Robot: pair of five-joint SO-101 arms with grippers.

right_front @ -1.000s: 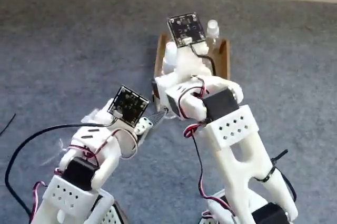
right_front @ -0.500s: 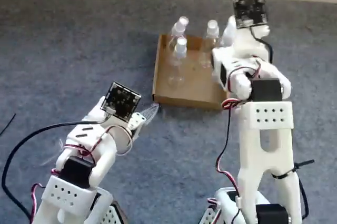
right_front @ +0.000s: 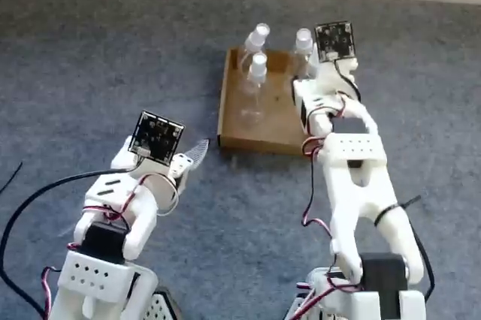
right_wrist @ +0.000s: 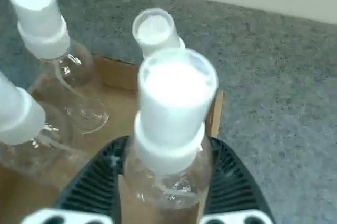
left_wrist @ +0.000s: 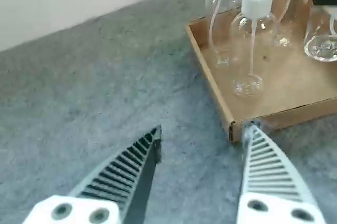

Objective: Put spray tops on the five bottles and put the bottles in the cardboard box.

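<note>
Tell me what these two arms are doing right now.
The right gripper is closed around a clear bottle with a spray top, over the cardboard box. Three more topped bottles stand in the box. The left gripper is open and holds nothing, hovering above the carpet just short of the box's near corner.

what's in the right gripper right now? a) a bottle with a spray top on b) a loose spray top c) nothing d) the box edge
A: the right wrist view shows the right gripper with a finger on each side of a bottle that has its spray top on.
</note>
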